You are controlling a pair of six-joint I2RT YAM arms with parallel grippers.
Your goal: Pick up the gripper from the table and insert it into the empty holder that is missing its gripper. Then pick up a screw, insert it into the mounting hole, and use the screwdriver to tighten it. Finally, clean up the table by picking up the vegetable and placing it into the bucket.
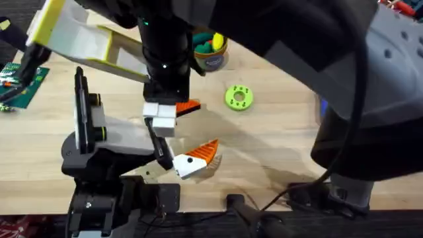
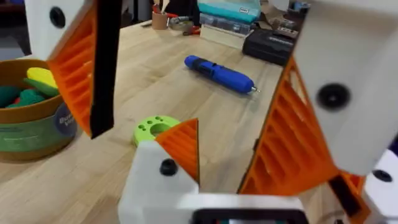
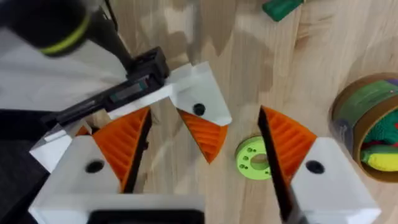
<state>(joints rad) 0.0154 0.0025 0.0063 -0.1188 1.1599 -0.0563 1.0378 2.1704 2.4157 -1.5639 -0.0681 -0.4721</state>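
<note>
My left arm, a white-grey body with a tall black plate, stands at the left. An orange ribbed finger [image 1: 198,155] with a dark hole in its white base sits on its black bracket [image 3: 137,87]. My right gripper [image 1: 175,116] hangs open straight above that finger [image 3: 202,121], one pad on each side of it. My left gripper [image 2: 211,130] is open and low, with the same finger [image 2: 177,158] as one of its own two. It faces the blue screwdriver [image 2: 221,73], which lies farther right. The bucket [image 1: 210,61] at the back holds green and yellow vegetable pieces [image 2: 28,87]. The loose gripper and the screw are hidden.
A flat green disc with holes [image 1: 238,97] lies between the bucket and my left gripper's finger. A green circuit board [image 1: 23,86] and a yellow-white frame [image 1: 86,39] sit at the back left. The right arm looms dark over the right half. Cables [image 1: 264,201] run along the front edge.
</note>
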